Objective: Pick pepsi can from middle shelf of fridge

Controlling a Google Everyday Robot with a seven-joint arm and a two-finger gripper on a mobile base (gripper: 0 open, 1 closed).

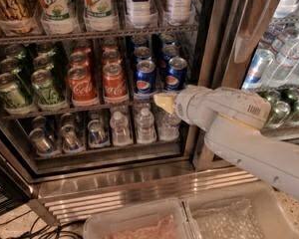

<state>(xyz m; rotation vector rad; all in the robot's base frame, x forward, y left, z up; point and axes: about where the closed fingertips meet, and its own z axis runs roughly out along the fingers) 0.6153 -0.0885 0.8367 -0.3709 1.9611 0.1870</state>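
The fridge (114, 176) stands open, with wire shelves of drinks. The middle shelf (55, 108) holds rows of green cans (47, 86), red Coca-Cola cans (79, 83) and dark-blue cans. Two pepsi cans stand at the front right of that shelf, one on the left (146, 77) and one on the right (175, 73), with more behind them. My gripper (163, 102), with a yellowish tip on a white arm (249, 133), sits at the shelf's front edge. It is just below and between the two front pepsi cans and holds nothing that I can see.
Tall cans (139, 4) fill the shelf above. Small water bottles (144, 123) and cans (70, 136) fill the shelf below. The door frame (212, 59) stands right of the cans, with a second cooler of bottles (289, 59) beyond. Two plastic bins (189, 220) sit in front below.
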